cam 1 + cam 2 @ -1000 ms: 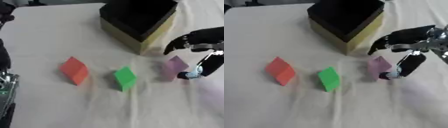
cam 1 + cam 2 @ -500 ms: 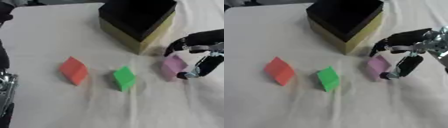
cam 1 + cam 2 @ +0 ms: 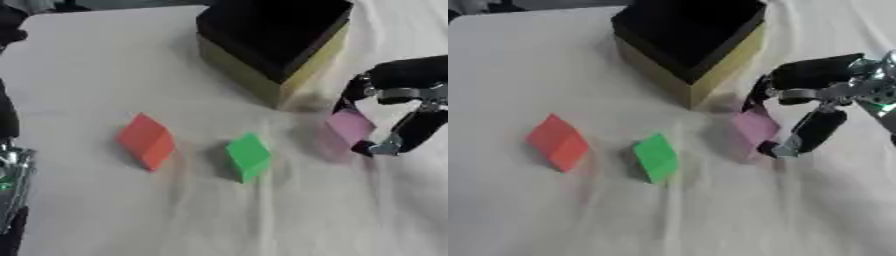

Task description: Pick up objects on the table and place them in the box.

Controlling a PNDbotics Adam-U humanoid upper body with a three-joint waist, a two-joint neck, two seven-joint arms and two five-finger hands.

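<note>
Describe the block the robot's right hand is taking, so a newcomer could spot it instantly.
Start at the black and yellow box. Just right of its near corner, the right hand curls around a pink block. It is the palest block, far right of the red and green ones.

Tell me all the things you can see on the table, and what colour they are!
box: one, yellow outside and black inside, open at the top, at the far middle of the table.
red block: one, red, on the table's left part, nearer than the box.
green block: one, green, just right of the red block, apart from it.
pink block: one, pink, right of the green block, near the box's front corner, between the fingers and thumb of the right robot hand.
table: one, covered in a wrinkled white cloth.
right robot hand: one, black with silver joints, coming in from the right, curled round the pink block.
left arm: a dark and silver part at the left edge; its hand shows in part.
</note>
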